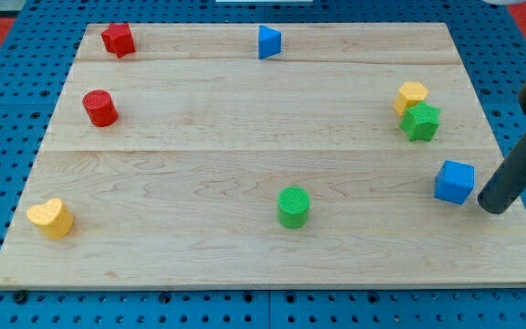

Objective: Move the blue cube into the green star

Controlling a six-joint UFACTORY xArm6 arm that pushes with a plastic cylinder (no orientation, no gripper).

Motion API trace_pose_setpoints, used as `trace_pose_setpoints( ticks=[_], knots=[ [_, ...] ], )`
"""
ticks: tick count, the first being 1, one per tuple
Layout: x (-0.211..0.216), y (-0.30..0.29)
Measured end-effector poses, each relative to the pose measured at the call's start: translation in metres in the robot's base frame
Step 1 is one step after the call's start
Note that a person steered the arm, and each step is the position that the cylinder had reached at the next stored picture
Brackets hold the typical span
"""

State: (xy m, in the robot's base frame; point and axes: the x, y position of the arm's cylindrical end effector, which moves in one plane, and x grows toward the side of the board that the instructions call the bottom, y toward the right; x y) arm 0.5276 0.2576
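The blue cube [454, 182] sits on the wooden board at the view's right, below the green star [420, 122]. A gap of bare board lies between the cube and the star. A yellow block [410, 96] touches the star's upper left side. My tip [492, 206] rests on the board just right of the blue cube and slightly below it, close to its right face. The dark rod slants up toward the view's right edge.
A green cylinder [293, 206] stands at the bottom centre. A blue triangular block [268, 42] is at the top centre. A red star-like block [118, 39] and a red cylinder [99, 108] are at the left. A yellow heart [51, 218] lies at bottom left. The board's right edge [519, 183] is near my tip.
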Motion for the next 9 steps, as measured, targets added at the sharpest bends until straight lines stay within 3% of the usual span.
trace_pose_setpoints(
  ticks=[3,5,7,9],
  knots=[
    [0.015,-0.001],
    [-0.02,-0.017],
    [-0.024,-0.026],
    [0.015,-0.043]
  ],
)
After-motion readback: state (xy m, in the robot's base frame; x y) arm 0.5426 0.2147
